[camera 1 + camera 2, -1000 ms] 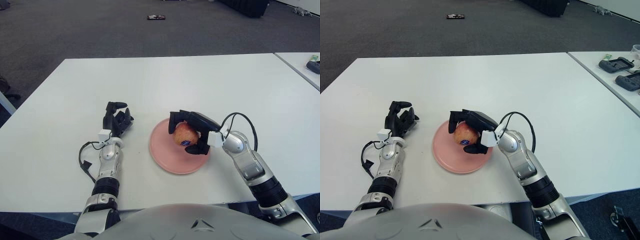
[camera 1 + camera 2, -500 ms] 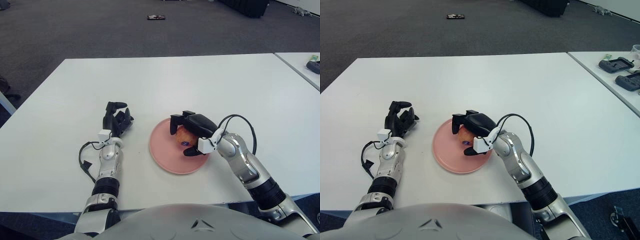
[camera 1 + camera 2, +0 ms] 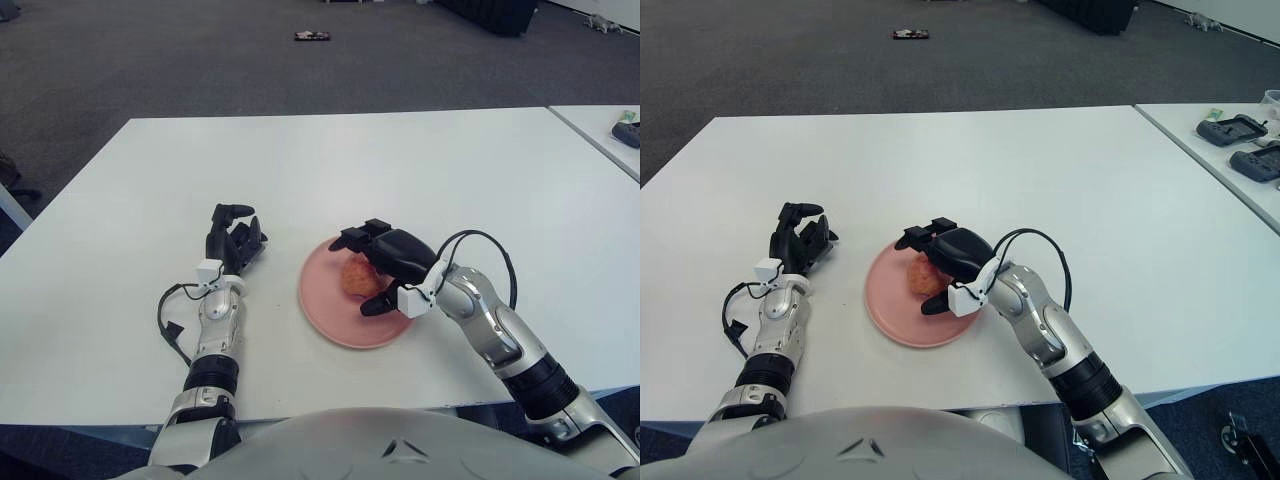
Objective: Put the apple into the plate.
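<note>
A red-yellow apple (image 3: 352,281) sits in the pink plate (image 3: 322,306) near the front middle of the white table. My right hand (image 3: 362,268) hovers over the apple from the right. Its fingers (image 3: 352,238) are spread above the far side and the thumb (image 3: 374,305) sticks out at the near side, so they do not clasp the fruit. My left hand (image 3: 232,242) shows to the left of the plate, fingers relaxed and holding nothing.
A second white table (image 3: 1225,160) at the right carries dark devices (image 3: 1238,128). A small dark object (image 3: 312,35) lies far off on the grey carpet. A black cable (image 3: 485,240) loops off my right wrist.
My right hand lowered the apple onto the plate, then spread its fingers and let go. The left hand has not moved.
</note>
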Robot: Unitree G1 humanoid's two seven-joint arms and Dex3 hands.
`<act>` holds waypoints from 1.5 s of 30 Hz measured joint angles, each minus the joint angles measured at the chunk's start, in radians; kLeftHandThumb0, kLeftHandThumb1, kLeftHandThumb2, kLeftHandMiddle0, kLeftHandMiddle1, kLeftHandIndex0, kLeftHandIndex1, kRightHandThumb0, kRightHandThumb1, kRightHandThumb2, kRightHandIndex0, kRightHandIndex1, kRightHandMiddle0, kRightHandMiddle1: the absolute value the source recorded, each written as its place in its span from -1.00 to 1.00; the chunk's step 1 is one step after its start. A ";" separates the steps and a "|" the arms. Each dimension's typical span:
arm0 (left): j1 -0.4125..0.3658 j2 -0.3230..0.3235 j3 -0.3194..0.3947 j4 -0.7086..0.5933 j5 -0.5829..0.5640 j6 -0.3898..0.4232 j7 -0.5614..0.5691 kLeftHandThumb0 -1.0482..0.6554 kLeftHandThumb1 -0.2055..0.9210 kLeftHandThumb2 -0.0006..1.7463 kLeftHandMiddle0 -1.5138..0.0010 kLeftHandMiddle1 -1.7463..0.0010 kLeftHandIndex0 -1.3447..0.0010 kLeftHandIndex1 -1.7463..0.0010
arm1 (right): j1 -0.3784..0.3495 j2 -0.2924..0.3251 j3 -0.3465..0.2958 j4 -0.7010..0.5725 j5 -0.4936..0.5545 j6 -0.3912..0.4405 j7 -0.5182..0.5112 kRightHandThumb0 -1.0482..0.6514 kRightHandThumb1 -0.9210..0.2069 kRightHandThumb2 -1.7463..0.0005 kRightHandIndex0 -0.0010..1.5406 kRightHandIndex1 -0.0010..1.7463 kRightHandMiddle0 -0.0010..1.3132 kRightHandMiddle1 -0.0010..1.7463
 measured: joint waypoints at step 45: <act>0.001 0.000 -0.002 0.000 0.008 0.002 0.012 -0.21 0.66 -0.08 0.04 -1.00 0.54 -1.00 | 0.105 0.142 -0.229 -0.070 0.399 -0.035 -0.131 -0.99 -1.00 0.14 -1.00 -1.00 -1.00 -1.00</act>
